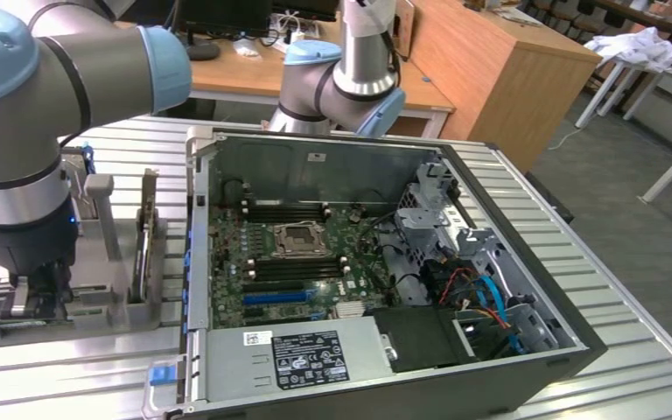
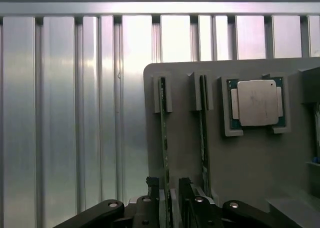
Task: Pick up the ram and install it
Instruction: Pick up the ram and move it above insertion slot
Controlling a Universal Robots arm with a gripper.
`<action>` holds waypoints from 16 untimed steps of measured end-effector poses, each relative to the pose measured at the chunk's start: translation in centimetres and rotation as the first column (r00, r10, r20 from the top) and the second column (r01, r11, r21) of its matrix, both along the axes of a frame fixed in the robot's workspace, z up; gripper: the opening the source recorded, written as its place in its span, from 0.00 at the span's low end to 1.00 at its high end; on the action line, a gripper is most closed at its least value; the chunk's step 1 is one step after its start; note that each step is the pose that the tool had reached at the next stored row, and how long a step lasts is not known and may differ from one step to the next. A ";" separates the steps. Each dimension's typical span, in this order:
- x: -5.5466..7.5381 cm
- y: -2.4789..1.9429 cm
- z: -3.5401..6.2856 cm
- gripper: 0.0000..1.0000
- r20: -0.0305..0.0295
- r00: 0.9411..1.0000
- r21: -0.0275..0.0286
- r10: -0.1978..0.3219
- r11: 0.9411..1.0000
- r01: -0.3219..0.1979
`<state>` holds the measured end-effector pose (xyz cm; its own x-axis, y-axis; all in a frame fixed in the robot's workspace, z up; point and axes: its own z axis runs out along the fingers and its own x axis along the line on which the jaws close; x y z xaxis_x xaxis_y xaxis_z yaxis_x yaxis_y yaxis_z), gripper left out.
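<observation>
The ram (image 2: pixel 163 133) is a thin green board standing on edge in a slot of a grey holder (image 2: pixel 250 158). My gripper (image 2: pixel 169 184) is low over the middle of this stick. Its fingers (image 2: pixel 153 185) stand one on each side of it, open, with a gap still showing beside the board. A second stick of the same kind (image 2: pixel 203 138) stands in the neighbouring slot. In the exterior view my gripper (image 1: pixel 32 302) hangs down into the holder (image 1: pixel 115 306) at that view's left, beside the open computer case (image 1: pixel 511 289).
A square silver processor (image 2: pixel 257 103) lies in a recess of the holder. Inside the case the motherboard shows dark memory slots (image 1: pixel 283 210) around the processor socket (image 1: pixel 295 238). Another robot arm (image 1: pixel 342 79) stands behind the case. Everything rests on a ribbed metal table (image 1: pixel 616 367).
</observation>
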<state>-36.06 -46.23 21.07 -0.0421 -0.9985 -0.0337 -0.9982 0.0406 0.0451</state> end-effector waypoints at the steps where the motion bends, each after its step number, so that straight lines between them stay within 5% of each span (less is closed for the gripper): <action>1: 0.0 0.00 -0.03 0.30 0.000 1.000 0.000 0.006 1.000 -0.006; 16: 0.0 0.00 -0.59 0.30 0.000 0.999 0.000 0.041 0.999 -0.041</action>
<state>-36.07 -46.23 20.48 -0.0009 -0.9994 -0.0336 -0.9990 -0.0006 0.0453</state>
